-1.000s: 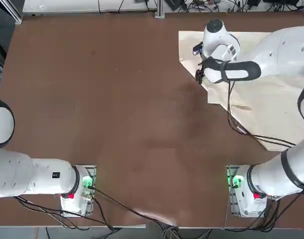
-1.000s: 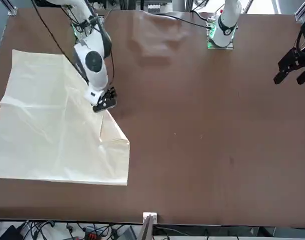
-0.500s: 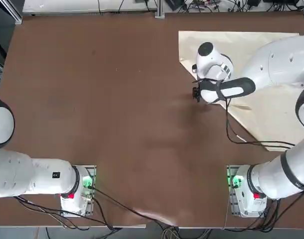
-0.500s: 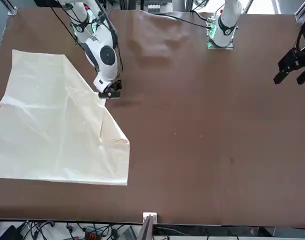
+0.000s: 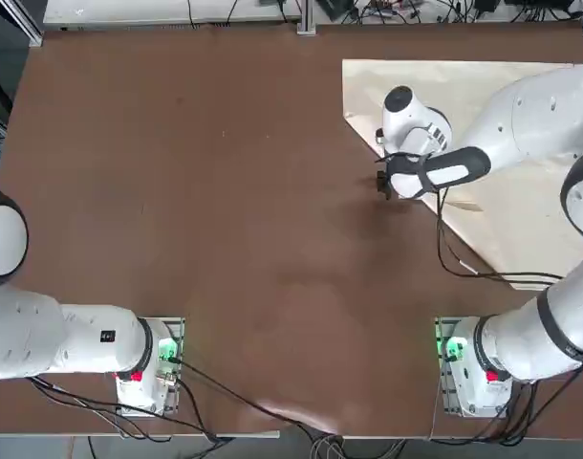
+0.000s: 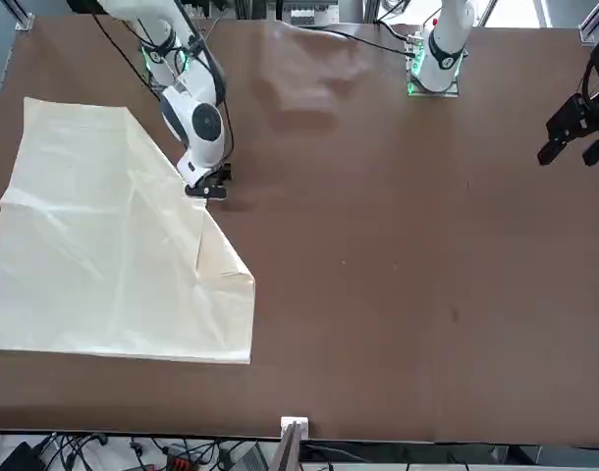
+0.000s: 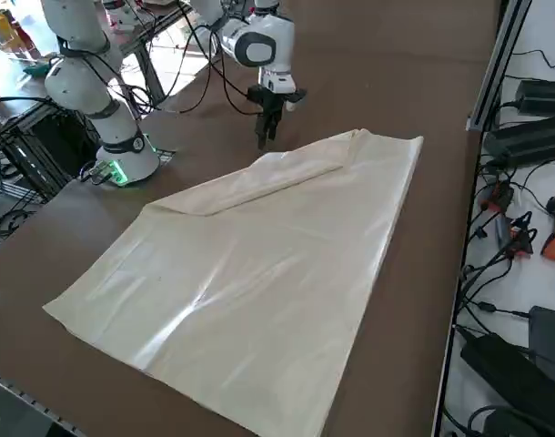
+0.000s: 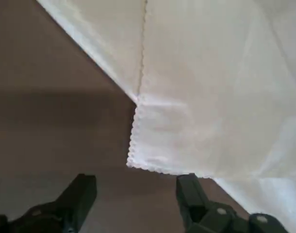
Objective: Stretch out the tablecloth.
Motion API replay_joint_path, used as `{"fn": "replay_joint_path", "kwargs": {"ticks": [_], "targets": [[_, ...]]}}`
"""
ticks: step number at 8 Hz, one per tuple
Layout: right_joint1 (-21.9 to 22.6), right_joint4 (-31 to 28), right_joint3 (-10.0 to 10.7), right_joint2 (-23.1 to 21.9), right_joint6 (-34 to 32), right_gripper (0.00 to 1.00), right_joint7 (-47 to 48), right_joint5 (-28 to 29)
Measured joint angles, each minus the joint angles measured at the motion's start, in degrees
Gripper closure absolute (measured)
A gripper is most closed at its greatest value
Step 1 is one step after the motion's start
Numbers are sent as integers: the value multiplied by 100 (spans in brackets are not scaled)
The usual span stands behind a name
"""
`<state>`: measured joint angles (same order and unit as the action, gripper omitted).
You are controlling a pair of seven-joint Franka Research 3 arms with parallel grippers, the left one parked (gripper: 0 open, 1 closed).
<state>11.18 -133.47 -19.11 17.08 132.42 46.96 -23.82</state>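
Black-fingered and spread wide with nothing held, the right gripper (image 6: 207, 189) is seen left of centre in the upper part of the front view, poised low over the brown bench (image 6: 398, 255) just beside the cloth's diagonal fold. In the wrist view its fingers (image 8: 80, 194) are shown apart, with a scalloped, folded-over corner of the cream tablecloth (image 8: 211, 97) lying just ahead of them. The tablecloth (image 6: 93, 255) is spread across the left of the front view, one corner doubled back over itself into a slanted edge. Little of the task is judged done: the folded flap is yet to be gripped and drawn out flat across the bench.
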Motion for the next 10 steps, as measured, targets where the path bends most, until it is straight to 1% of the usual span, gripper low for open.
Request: {"fn": "replay_joint_path", "kwargs": {"ticks": [2, 3, 7, 8, 10], "targets": [[-324, -1, 21, 223, 257, 0, 4, -395], [-412, 2, 21, 315, 374, 0, 4, -465], [-419, 6, 13, 344, 404, 1, 4, -481], [-419, 7, 13, 344, 404, 3, 4, -481], [-419, 10, 11, 344, 404, 9, 4, -481]]}}
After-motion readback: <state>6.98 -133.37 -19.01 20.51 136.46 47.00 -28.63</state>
